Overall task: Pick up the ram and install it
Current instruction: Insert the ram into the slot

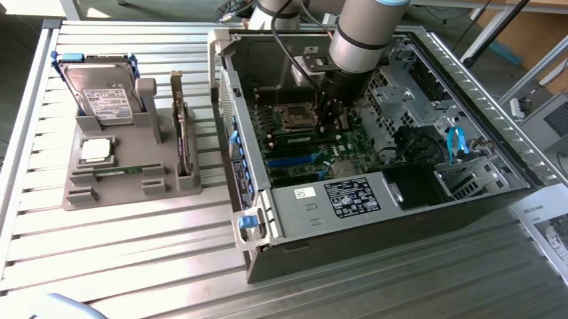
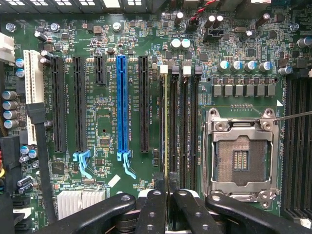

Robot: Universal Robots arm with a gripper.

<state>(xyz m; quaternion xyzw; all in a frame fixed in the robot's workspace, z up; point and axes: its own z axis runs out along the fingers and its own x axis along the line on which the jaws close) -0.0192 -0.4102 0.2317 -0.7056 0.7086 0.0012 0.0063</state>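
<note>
**Legend. Memory stick held over its slot bank; all places are given relative to the processor socket.**

We take the empty, silver-framed square processor socket on the green motherboard as our landmark.

The ram, a long, thin green circuit-board stick, appears edge-on as a narrow pale line. It stands upright among the long black memory slots just beside the socket, between the socket and the single blue plastic expansion slot.

The black, two-fingered gripper is pressed together on the stick, one finger on each face, so the stick lies directly between the fingertips. The stick's visible length runs out from them along its long axis. That axis is parallel to the memory slots and to the nearest side of the socket. We cannot tell whether the lower edge is fully seated in a slot.

In the exterior view the grey arm reaches down into the open black computer case, ending just beside the socket.

Counts:
- one arm
- one gripper
- one ram in its grip
- one socket
- one blue slot

Well apart from the socket, outside the case toward the exterior view's left, a grey moulded fixture carries further parts, among them:
- one boxy silver hard drive
- one upright expansion card
</note>
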